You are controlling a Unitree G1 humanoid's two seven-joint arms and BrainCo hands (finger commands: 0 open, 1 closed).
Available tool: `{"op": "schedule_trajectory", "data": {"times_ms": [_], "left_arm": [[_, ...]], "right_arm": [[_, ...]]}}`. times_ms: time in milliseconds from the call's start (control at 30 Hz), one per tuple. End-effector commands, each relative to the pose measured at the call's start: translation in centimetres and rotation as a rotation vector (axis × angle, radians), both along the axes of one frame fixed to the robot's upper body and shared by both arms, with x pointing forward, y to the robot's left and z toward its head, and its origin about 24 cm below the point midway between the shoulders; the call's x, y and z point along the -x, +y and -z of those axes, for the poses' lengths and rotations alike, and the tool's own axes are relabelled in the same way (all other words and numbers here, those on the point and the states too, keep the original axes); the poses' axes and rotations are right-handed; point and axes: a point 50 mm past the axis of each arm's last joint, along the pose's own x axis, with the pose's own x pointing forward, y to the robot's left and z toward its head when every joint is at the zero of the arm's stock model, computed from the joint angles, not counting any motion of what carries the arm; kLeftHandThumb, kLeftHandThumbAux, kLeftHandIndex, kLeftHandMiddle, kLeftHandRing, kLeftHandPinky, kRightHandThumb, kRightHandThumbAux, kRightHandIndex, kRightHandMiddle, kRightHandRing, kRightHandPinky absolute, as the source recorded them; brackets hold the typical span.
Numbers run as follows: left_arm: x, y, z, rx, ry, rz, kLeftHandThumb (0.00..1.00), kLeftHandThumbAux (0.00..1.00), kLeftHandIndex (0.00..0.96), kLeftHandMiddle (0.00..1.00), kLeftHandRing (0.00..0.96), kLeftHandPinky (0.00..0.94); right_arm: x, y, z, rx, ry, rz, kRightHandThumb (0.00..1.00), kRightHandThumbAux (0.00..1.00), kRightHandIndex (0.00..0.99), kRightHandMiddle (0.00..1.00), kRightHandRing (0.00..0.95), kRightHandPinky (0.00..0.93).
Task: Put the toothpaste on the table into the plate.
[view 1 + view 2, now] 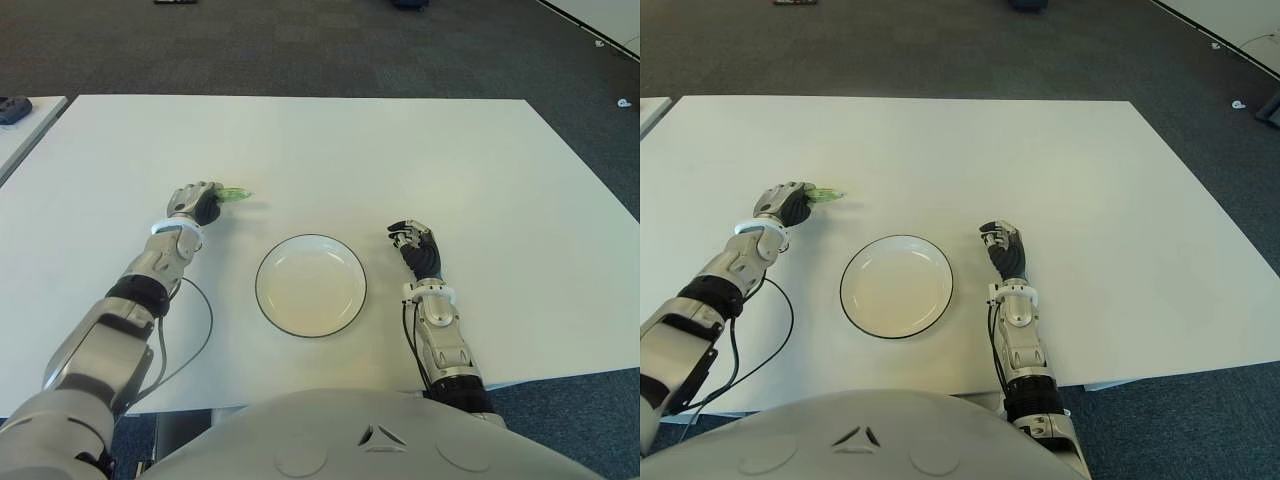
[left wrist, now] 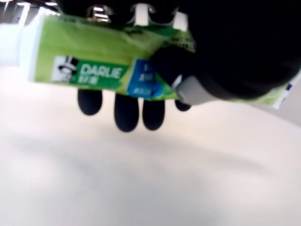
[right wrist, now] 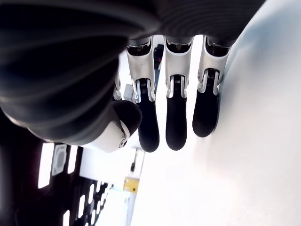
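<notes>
My left hand [image 1: 201, 203] is shut on the green toothpaste tube [image 1: 234, 194], left of and a little beyond the plate. The wrist view shows the tube [image 2: 99, 66] with its white cap end sticking out, my thumb across it and fingers [image 2: 126, 113] curled under, low over the table. The white plate [image 1: 311, 285] with a dark rim sits in front of me with nothing in it. My right hand [image 1: 418, 245] shows just to the right of the plate, fingers [image 3: 176, 123] relaxed and holding nothing.
The white table [image 1: 400, 160] stretches wide beyond the plate. A black cable [image 1: 196, 340] loops from my left forearm over the table near the front edge. A second table's corner with a dark object [image 1: 14, 108] shows far left. Dark carpet lies beyond.
</notes>
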Motion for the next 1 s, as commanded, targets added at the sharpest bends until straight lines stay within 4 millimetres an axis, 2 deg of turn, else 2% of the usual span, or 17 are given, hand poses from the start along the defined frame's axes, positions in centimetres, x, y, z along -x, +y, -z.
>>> {"op": "schedule_trajectory", "data": {"times_ms": [33, 433, 633, 933, 1000], "left_arm": [[0.9, -1.0, -2.8, 0.095, -0.086, 0.077, 0.839, 0.674, 0.414, 0.576, 0.757, 0.723], [3.0, -3.9, -5.5, 0.228, -0.221, 0.238, 0.841, 0.673, 0.417, 0.582, 0.777, 0.757], [3.6, -4.5, -6.2, 0.245, -0.252, 0.28, 0.842, 0.672, 0.418, 0.579, 0.777, 0.755], [6.1, -8.1, -7.2, 0.362, -0.223, 0.445, 0.841, 0.672, 0.416, 0.572, 0.773, 0.739], [6.5, -8.5, -7.4, 0.377, -0.207, 0.486, 0.841, 0.672, 0.416, 0.568, 0.78, 0.76]], "right_arm": [[-0.1, 0.1, 0.3, -0.009, 0.017, 0.001, 0.711, 0.732, 0.419, 0.418, 0.401, 0.416], [-0.3, 0.2, 0.2, -0.011, 0.023, 0.002, 0.712, 0.731, 0.419, 0.422, 0.408, 0.42], [-0.3, 0.2, 0.2, -0.007, 0.023, 0.0, 0.711, 0.731, 0.419, 0.417, 0.404, 0.418], [-0.4, 0.3, 0.1, -0.015, 0.012, -0.003, 0.711, 0.731, 0.42, 0.421, 0.41, 0.428], [-0.4, 0.3, 0.0, -0.016, 0.012, -0.004, 0.711, 0.731, 0.42, 0.423, 0.411, 0.428]]}}
